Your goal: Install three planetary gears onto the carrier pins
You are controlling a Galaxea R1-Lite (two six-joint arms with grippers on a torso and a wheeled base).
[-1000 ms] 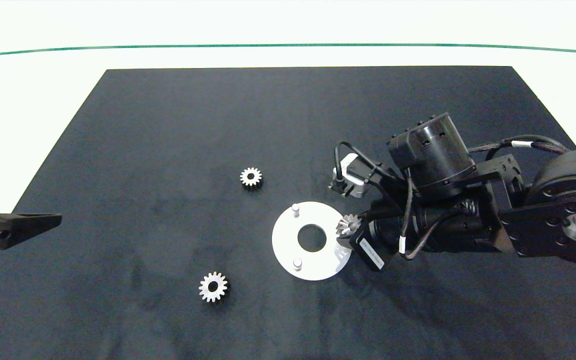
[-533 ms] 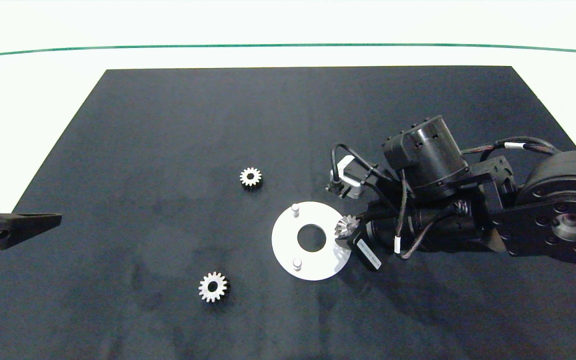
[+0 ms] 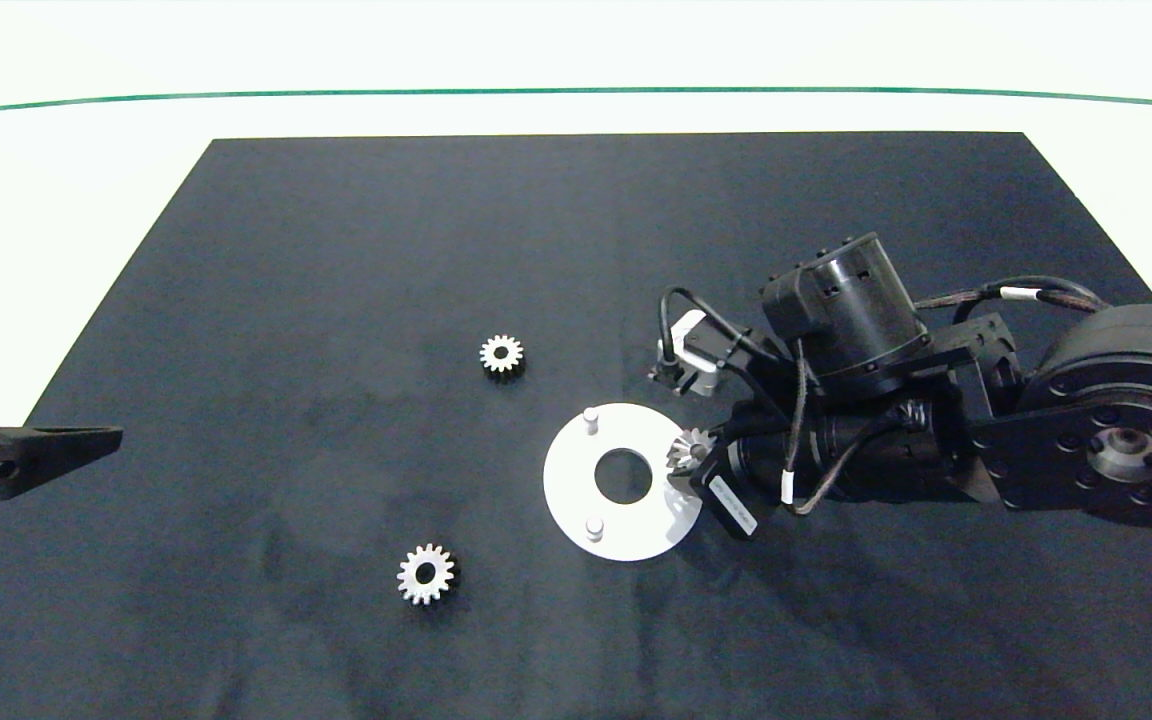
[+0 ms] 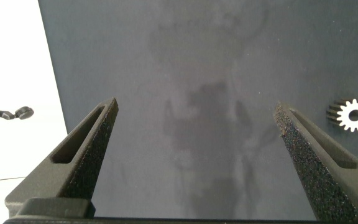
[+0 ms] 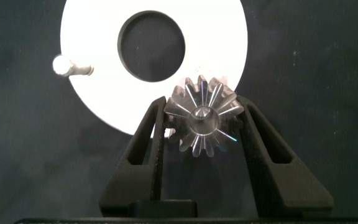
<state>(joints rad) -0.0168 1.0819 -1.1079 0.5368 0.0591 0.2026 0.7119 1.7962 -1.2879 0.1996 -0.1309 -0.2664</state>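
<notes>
Right gripper (image 5: pixel 202 121) clenched on 1 planetary gear (image 5: pixel 202 116), poised above white disc's (image 3: pixel 576 495) right-hand carrier pin; left gripper (image 4: pixel 197 134) parked far left, released.

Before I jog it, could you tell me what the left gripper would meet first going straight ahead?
Probably nothing: the left gripper faces bare black mat, and the nearest gear lies off to one side.

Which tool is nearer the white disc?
Right. The right tool holds a gear over the white disc's edge; the left tool sits open, far off at the mat's left edge.
</notes>
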